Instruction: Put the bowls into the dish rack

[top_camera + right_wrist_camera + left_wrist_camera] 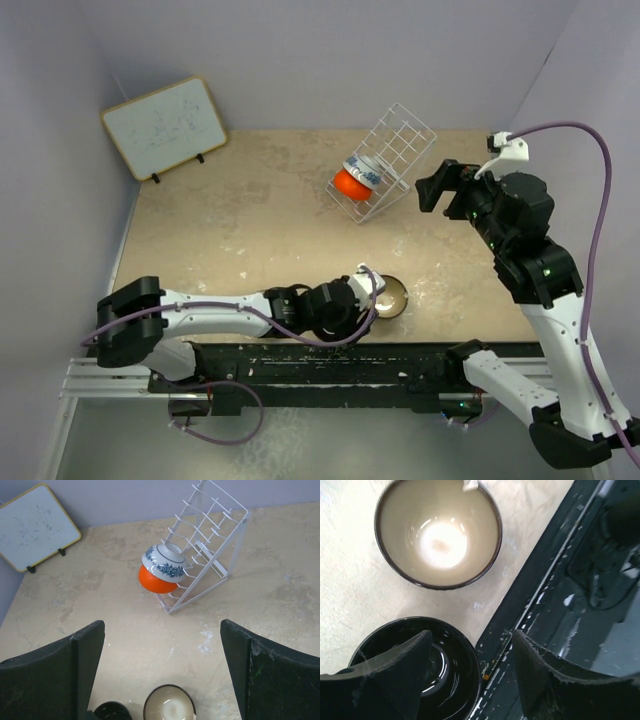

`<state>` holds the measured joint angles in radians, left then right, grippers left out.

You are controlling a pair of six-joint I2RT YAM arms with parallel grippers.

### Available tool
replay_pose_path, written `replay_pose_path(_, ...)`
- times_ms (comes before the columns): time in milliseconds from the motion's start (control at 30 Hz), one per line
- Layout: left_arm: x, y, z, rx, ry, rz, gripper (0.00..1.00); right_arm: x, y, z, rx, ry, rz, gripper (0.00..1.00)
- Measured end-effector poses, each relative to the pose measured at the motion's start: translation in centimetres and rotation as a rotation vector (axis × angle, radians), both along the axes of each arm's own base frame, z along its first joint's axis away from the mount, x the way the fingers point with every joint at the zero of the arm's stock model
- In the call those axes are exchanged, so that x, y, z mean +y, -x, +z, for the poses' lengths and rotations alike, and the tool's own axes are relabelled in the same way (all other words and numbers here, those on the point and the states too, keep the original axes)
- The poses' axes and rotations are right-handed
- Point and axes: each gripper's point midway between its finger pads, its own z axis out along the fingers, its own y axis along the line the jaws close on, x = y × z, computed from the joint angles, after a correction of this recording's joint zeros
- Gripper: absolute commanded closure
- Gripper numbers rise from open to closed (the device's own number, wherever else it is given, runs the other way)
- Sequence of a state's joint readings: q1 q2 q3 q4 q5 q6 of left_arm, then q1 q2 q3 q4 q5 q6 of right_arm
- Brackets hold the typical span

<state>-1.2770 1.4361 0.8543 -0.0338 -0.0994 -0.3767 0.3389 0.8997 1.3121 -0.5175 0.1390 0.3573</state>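
Item: dish rack [395,150], white wire grid, two panels joined in a V, standing on the far middle of the table [250,220] with its open side to the left. Contents: orange bowl [346,183] and blue-patterned bowl [366,168], both tipped on their sides at the rack's left end. In the right wrist view the blue-patterned bowl [165,562] overlaps the upper part of the orange bowl [155,581], its pale foot ring turned upward. Loose stock, near edge of the table: tan bowl [438,532], cream-tan inside with a dark rim, upright; black bowl [450,672], glossy, upright, just beside it and nearer the dark base rail [560,580]. The two are close together but apart. Left gripper [472,640]: released, jaws spread, low over the black bowl, one finger over that bowl's hollow and the other over the base rail, with the bowl's rim between them; whether either finger touches the bowl cannot be told. Right gripper [162,675]: released, jaws wide apart, holding nothing, raised above the right side of the table and facing the rack from well away. Other: whiteboard [165,125] with a wooden frame, propped at the far left corner.
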Motion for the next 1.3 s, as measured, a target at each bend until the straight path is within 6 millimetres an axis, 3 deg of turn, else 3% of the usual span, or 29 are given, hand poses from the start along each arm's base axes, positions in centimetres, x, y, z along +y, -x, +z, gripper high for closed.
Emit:
replay_pose_path(100,0.3,0.2,-2.5,-0.01,-0.091,0.018,0.42,-0.1,0.3,-0.1,-0.002,-0.004,-0.001,0.01)
replay_pose_path(233,0.9,-0.2,-4.1,-0.026,-0.159,0.051,0.48,-0.2,0.6,0.2,-0.011,-0.007,-0.001,0.01)
replay_pose_path(433,0.4,-0.9,-4.7,-0.047,-0.196,0.084,0.55,-0.2,0.7,0.2,-0.015,-0.01,-0.002,0.01)
replay_pose_path(567,0.5,-0.1,-5.2,-0.036,-0.216,0.078,0.59,-0.3,0.7,0.0,-0.011,-0.009,-0.002,0.01)
replay_pose_path(767,0.8,0.9,-5.6,-0.011,-0.233,0.081,0.74,-0.3,0.8,-0.4,-0.002,-0.006,-0.005,0.01)
replay_pose_path(1033,1.2,1.5,-6.0,0.009,-0.252,0.097,0.81,-0.5,1.0,-0.4,-0.005,-0.006,-0.009,0.01)
replay_pose_path(1133,1.2,1.5,-6.0,0.01,-0.254,0.108,0.88,-0.5,1.1,-0.3,-0.01,-0.008,-0.009,0.01)
replay_pose_path(1200,1.2,1.6,-6.0,0.006,-0.257,0.113,1.0,-0.6,1.2,-0.3,-0.011,-0.008,-0.01,0.01)
replay_pose_path(1300,1.3,1.5,-5.9,-0.003,-0.262,0.121,1.0,-0.6,1.3,-0.3,-0.014,-0.009,-0.01,0.01)
